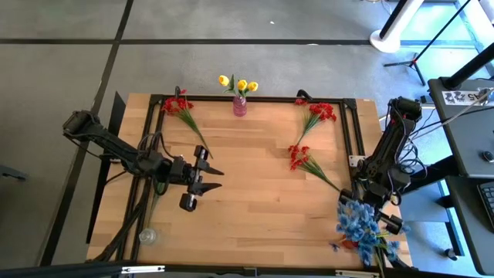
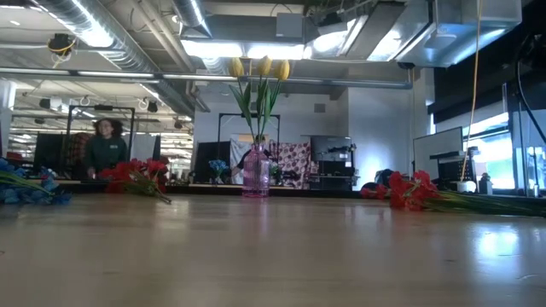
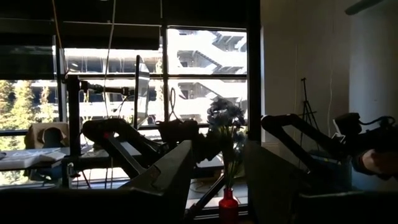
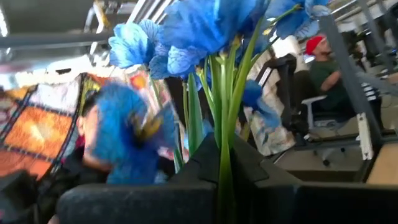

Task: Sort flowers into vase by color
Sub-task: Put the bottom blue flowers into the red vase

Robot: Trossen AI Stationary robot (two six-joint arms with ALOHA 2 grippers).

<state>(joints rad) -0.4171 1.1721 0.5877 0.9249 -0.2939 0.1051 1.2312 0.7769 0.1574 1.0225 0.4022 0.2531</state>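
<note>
Several light, floppy blue flowers [image 4: 205, 37] clamped at thin stems in right gripper [image 4: 221, 162]; left gripper [image 1: 202, 179] parted, empty.

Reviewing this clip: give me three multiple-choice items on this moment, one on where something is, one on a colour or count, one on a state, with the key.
1. Where does the pink vase stand?
A. at the table's far edge, near its middle
B. at the near left corner
C. under the left gripper

2. What colour are the flowers in that vase?
A. red
B. yellow
C. blue

3. What is the right gripper doing?
A. open above a red bunch
B. shut on nothing
C. shut on the blue flowers

Key: 1 A, the high view shows it at the middle of the far edge. 2 B, yellow flowers stand in it. 3 C, green stems run down between its fingers in the right wrist view.
</note>
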